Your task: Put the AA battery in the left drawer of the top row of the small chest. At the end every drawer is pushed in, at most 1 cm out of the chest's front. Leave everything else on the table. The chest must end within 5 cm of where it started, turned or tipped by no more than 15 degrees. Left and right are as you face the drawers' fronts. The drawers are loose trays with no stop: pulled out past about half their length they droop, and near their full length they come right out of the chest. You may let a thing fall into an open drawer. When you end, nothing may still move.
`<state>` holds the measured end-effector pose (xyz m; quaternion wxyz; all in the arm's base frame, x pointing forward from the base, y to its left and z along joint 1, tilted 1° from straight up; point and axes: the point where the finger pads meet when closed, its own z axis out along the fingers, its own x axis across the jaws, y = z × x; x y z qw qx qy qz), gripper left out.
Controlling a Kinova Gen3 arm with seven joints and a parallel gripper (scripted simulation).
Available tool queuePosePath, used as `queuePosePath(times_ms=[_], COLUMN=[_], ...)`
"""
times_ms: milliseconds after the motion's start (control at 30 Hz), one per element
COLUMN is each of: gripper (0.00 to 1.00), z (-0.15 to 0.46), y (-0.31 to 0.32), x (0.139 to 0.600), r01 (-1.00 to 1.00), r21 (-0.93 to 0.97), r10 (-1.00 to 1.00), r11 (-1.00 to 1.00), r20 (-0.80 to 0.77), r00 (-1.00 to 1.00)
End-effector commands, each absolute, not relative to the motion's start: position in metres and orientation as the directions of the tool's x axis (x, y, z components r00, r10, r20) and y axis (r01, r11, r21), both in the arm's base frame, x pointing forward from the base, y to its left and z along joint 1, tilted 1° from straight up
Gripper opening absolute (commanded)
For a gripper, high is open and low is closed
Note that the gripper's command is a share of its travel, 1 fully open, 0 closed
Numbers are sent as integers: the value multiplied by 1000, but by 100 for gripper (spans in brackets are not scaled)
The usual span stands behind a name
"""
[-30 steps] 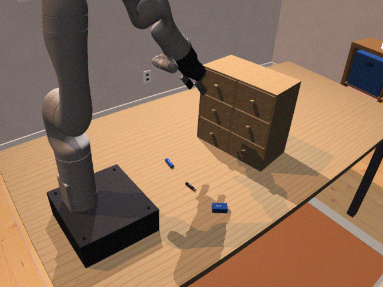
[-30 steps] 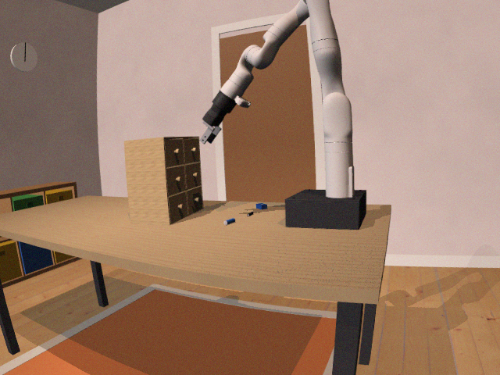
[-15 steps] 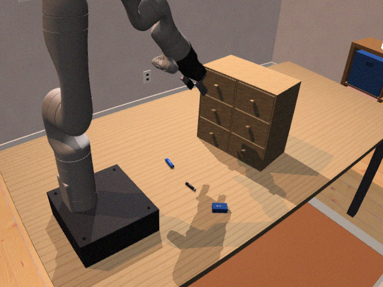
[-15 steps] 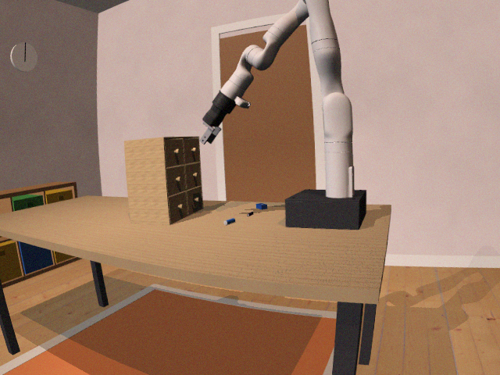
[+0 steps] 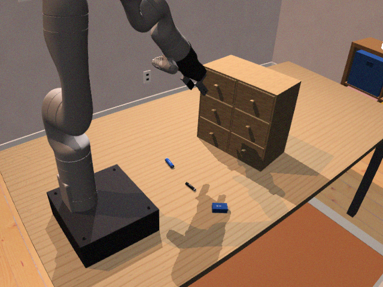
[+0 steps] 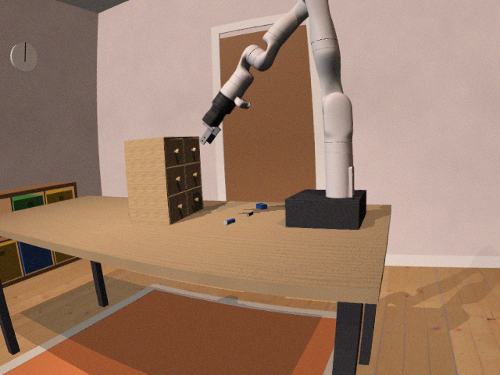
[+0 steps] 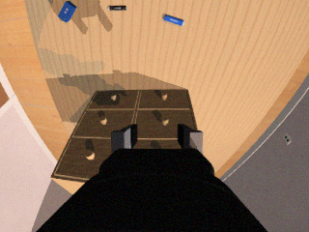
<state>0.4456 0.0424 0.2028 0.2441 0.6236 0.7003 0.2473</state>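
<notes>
Clock directions per top view, 12 up the frame, near to far.

Small blue box (image 5: 219, 207) (image 6: 261, 206) (image 7: 68, 12): closest on the table (image 5: 139, 133) (image 6: 262, 250) (image 7: 232, 63), stays put. Can't tell if it holds anything.

Slim black cell (image 5: 190, 186) (image 6: 250, 213) (image 7: 117, 8): lies at the box's 10 o'clock, looks too thin for AA. Leave it.

AA battery (image 5: 169, 162) (image 6: 229, 221) (image 7: 173, 19): I read it as the fatter blue cylinder, on its side on the table at the black cell's 11 o'clock. Should be rigid and light, though dense for its size. Smooth round jacket, so it may roll if nudged or squirt out of an off-centre pinch. Grip at mid-length, fingers across the long axis, coming from above. Not fragile; a short drop into a tray should be fine.

Hand (image 5: 197, 88) (image 6: 208, 139) (image 7: 157, 132): spread wide, nothing in it, up at the battery's 1 o'clock, by the top-left drawer front.

Chest (image 5: 252, 74) (image 6: 145, 181) (image 7: 137, 103): at the battery's 2 o'clock, six drawers, all look shut, contents hidden. Target is the top-left drawer (image 5: 225, 92) (image 6: 173, 159) (image 7: 169, 145), peg knob. Likely step now: line up on that knob. Pull straight, under half-length, else the tray droops.
</notes>
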Motion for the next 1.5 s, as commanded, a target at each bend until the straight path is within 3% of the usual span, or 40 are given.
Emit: queuePosePath(times_ms=[0, 1467], gripper=[100, 100], z=[200, 195], y=[45, 49], x=[445, 445], r01=[744, 731], r21=[660, 675], r10=[994, 993], r11=[100, 100], r20=[-32, -24], r00=[-105, -114])
